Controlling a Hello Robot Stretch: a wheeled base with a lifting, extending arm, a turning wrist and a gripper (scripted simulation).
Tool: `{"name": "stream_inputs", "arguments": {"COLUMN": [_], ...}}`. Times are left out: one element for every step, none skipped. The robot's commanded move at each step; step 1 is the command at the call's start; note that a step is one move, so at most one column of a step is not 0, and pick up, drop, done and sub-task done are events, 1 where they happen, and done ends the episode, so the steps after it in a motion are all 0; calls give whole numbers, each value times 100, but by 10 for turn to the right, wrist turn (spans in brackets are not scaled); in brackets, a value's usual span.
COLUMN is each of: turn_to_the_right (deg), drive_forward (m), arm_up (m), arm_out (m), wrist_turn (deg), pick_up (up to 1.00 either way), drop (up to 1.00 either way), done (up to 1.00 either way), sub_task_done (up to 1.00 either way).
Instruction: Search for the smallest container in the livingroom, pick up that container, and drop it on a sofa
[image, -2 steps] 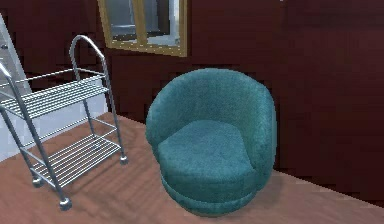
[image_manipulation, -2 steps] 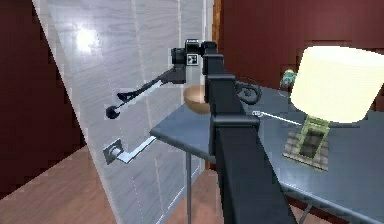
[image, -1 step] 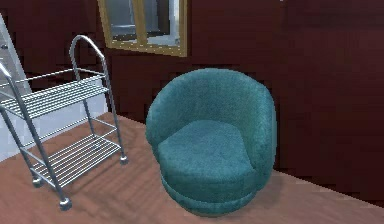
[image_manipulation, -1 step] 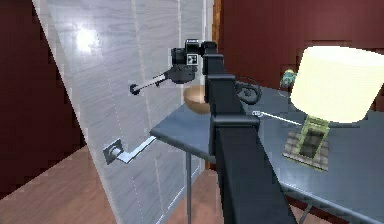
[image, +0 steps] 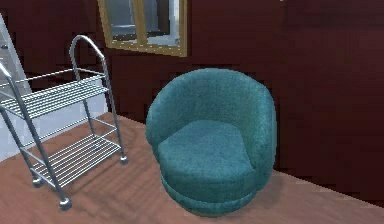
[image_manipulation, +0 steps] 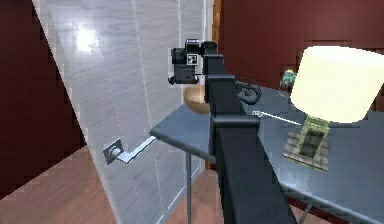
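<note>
My arm rises as a dark bar from the arm side view's bottom edge, and the gripper (image_manipulation: 184, 64) stands at its far end above the near corner of a grey table (image_manipulation: 180, 125). A tan, bowl-like thing (image_manipulation: 196, 97) lies on the table just below and behind the gripper, so I cannot tell whether the gripper holds anything. A small teal object (image_manipulation: 290, 77) stands farther back on the table. A round teal armchair (image: 212, 135) sits in the middle of the forward view on the wood floor.
A lamp (image_manipulation: 335, 88) with a cream shade stands on the table at the arm side view's right. A pale door with a lever handle (image_manipulation: 125, 152) is at its left. A metal wire cart (image: 65, 120) stands at the forward view's left, below a framed window (image: 145, 25) in the dark red wall.
</note>
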Motion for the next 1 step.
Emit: {"name": "stream_inputs", "arguments": {"turn_to_the_right": [0], "drive_forward": [0], "arm_up": [0], "arm_out": [0], "wrist_turn": [210], "pick_up": [0], "drop": [0], "done": [0], "sub_task_done": [0]}}
